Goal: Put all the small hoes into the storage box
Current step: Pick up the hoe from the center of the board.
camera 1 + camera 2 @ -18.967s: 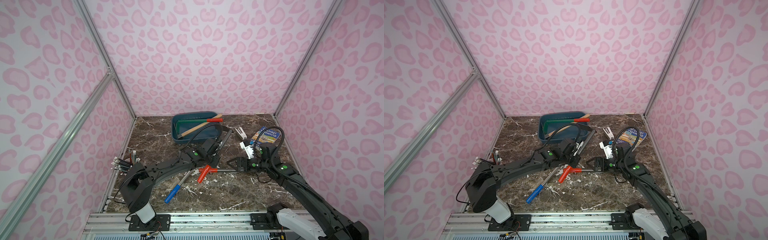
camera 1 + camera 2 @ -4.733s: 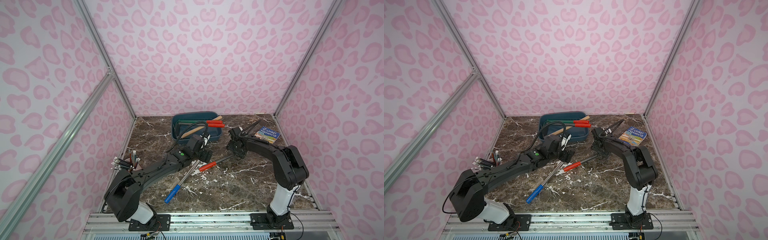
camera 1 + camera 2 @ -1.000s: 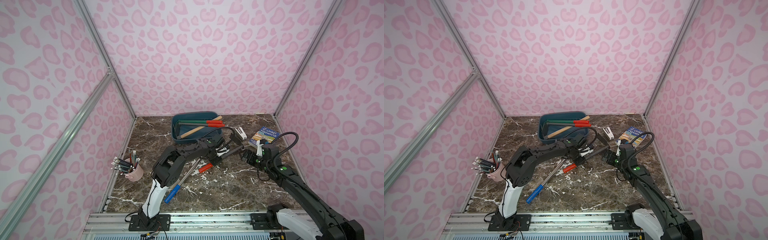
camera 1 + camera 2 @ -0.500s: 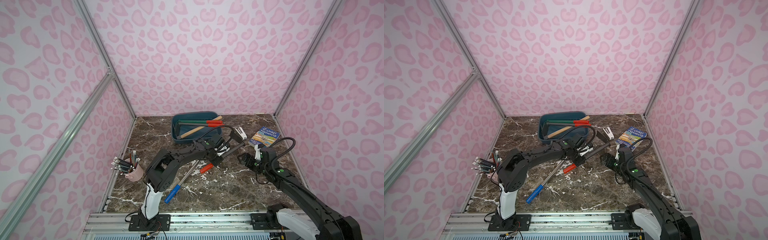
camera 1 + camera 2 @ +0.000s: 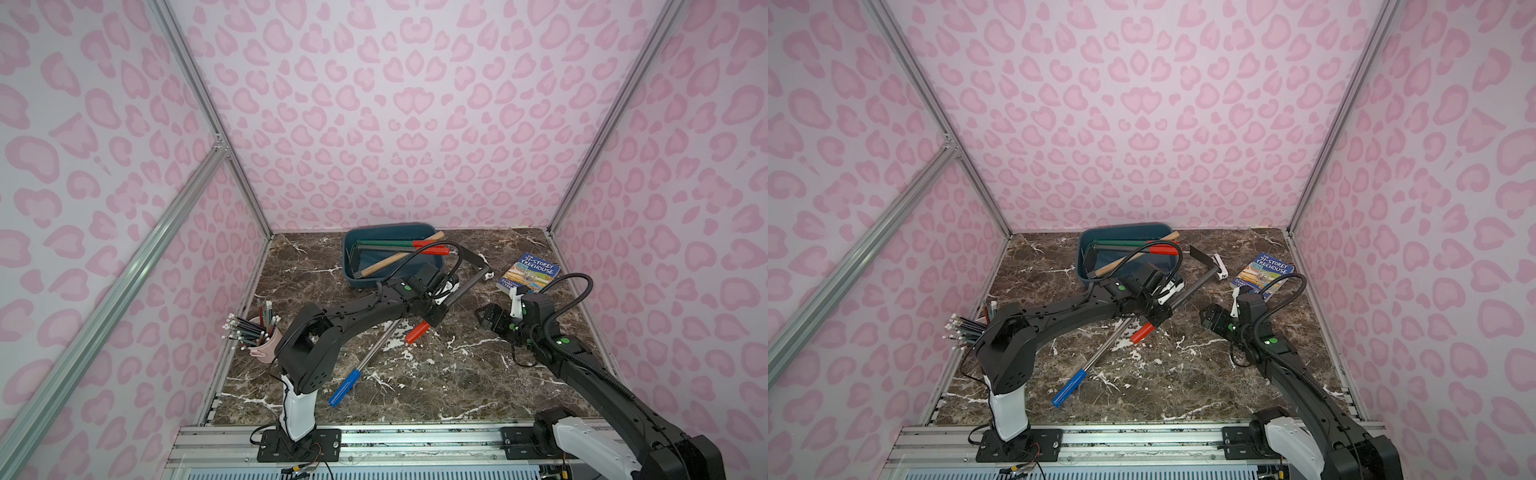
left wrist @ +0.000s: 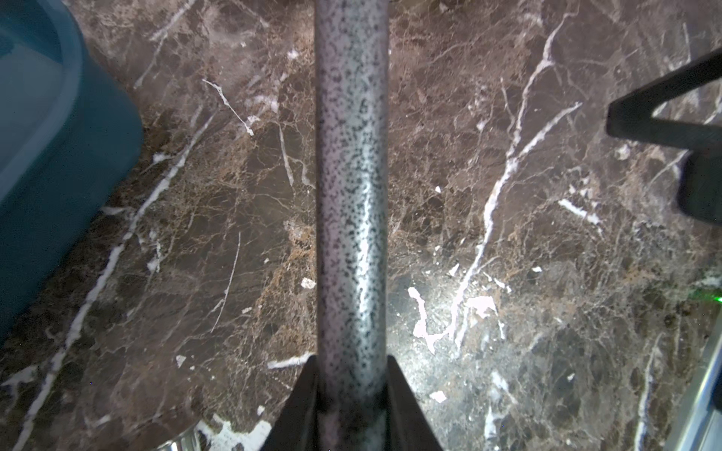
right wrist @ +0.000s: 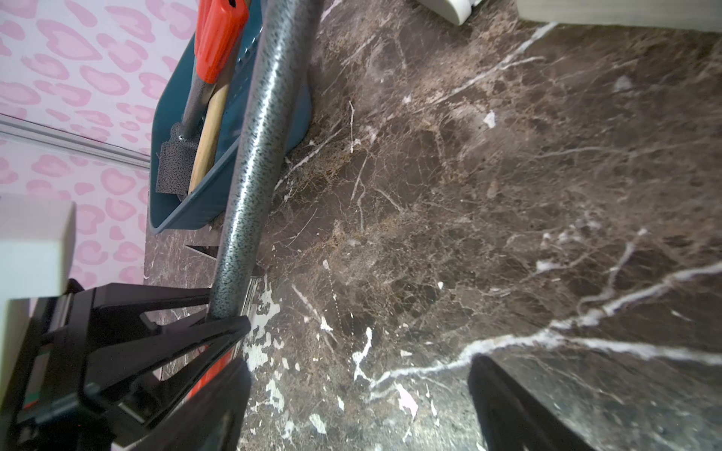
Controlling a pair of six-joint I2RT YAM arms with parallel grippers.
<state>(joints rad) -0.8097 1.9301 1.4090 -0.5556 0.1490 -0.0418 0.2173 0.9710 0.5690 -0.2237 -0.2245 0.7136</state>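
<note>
The small hoe (image 5: pixel 463 286) has a speckled grey shaft, a red grip and a black blade, and lies slantwise just right of the storage box (image 5: pixel 390 279) in both top views. My left gripper (image 5: pixel 436 307) is shut on the shaft (image 6: pixel 351 195) near the red grip. In the left wrist view its jaws (image 6: pixel 351 390) press both sides of the shaft. The teal storage box (image 5: pixel 1125 277) holds several long tools. My right gripper (image 5: pixel 482 318) hangs open to the right of the hoe (image 7: pixel 258 156), its fingers wide apart (image 7: pixel 359 406) and holding nothing.
A blue-handled metal tool (image 5: pixel 345 386) lies under my left arm toward the front. A pink pencil cup (image 5: pixel 262 345) stands by the left wall. A book (image 5: pixel 530 274) lies at the back right. Pink walls enclose three sides.
My right gripper has drawn back a little to the right, away from the hoe's shaft, still open. The left gripper has put one hoe into the storage box and now holds another.
</note>
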